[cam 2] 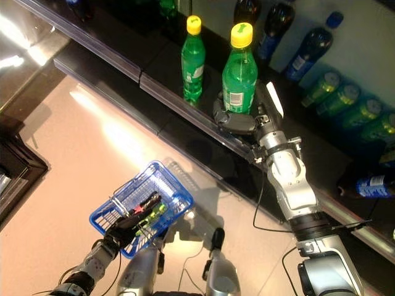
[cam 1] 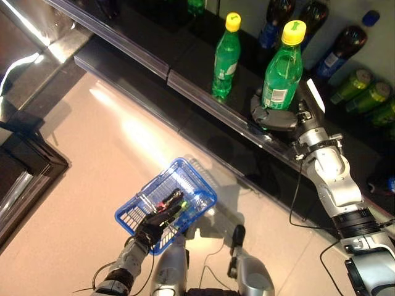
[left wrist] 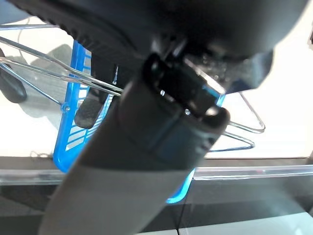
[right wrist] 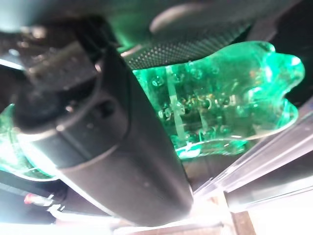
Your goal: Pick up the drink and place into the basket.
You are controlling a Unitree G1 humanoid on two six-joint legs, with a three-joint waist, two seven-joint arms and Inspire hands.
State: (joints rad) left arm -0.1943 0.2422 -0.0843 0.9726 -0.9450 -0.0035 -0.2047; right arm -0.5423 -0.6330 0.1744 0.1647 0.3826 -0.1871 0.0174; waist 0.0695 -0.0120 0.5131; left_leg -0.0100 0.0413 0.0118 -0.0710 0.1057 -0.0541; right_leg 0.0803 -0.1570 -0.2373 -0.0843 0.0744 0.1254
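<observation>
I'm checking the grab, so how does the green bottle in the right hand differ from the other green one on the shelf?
The held bottle has the right hand wrapped round its base; the other green bottle stands free, untouched. The held bottle sits further from the shelf edge and looks larger; the other green bottle stands nearer to it. Both are upright, green, yellow-capped.

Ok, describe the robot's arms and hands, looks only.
Both arms are silver-grey, rounded segments with black joint rings. The right arm ends in a dark right hand bearing a white thumb cover. The left hand is dark too.
</observation>
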